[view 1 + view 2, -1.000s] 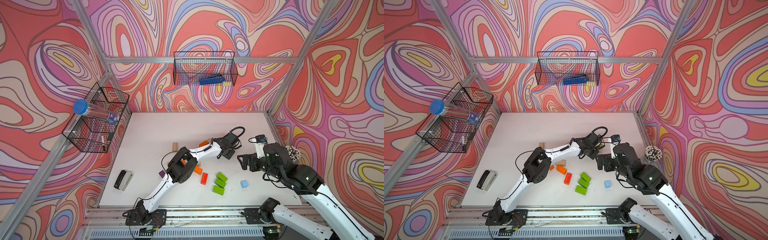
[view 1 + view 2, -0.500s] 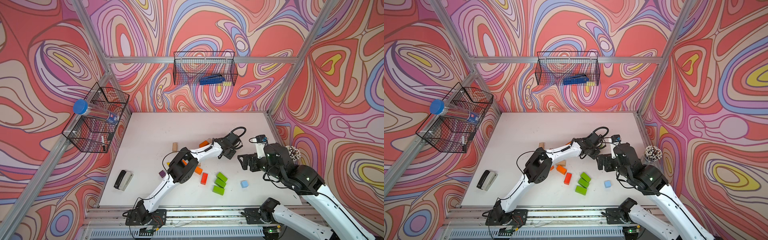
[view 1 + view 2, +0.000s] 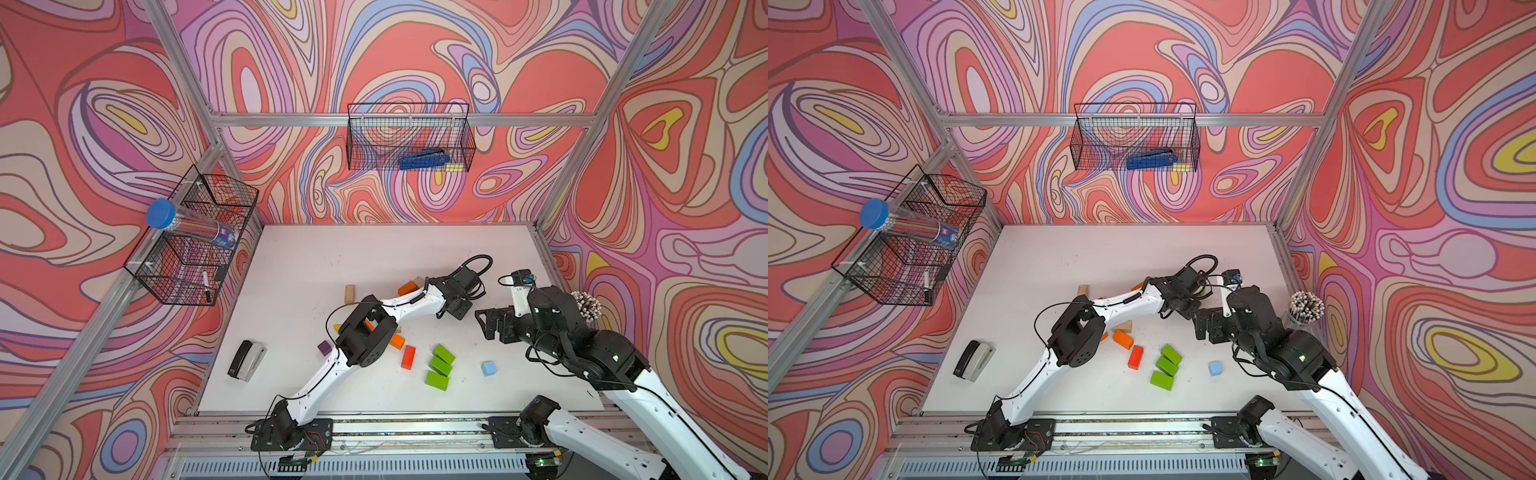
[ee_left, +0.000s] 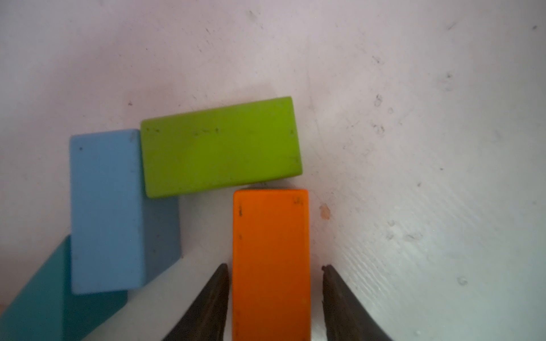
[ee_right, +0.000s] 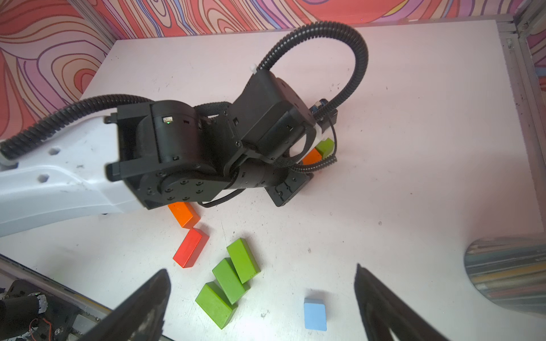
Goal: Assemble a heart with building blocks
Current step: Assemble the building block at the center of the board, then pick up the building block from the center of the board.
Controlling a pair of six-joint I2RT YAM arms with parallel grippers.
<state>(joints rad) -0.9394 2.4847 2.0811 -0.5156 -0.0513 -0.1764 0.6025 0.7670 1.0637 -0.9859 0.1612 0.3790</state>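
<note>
In the left wrist view an orange brick (image 4: 270,251) lies flat on the table between the fingers of my left gripper (image 4: 274,266). The jaws are open, with a clear gap on one side. The brick's end meets a green brick (image 4: 220,146), which adjoins a light blue brick (image 4: 106,212) with a teal wedge (image 4: 44,304) beyond it. In a top view the left gripper (image 3: 457,309) points down at the table's right middle. My right gripper (image 3: 484,324) hovers beside it, wide open and empty. Below it lie three green bricks (image 5: 229,280), a red brick (image 5: 190,248) and a light blue block (image 5: 315,313).
Loose blocks lie near the left arm's elbow: an orange brick (image 3: 397,340), a purple cube (image 3: 325,347), a plain wood brick (image 3: 350,293). A stapler (image 3: 246,360) sits at the front left. A cup of pencils (image 3: 586,305) stands at the right edge. Wire baskets (image 3: 409,137) hang on the walls.
The left gripper's jaws have spread apart off the orange brick, which stays on the table. Neither arm has visibly shifted, and the right gripper stays wide open.
</note>
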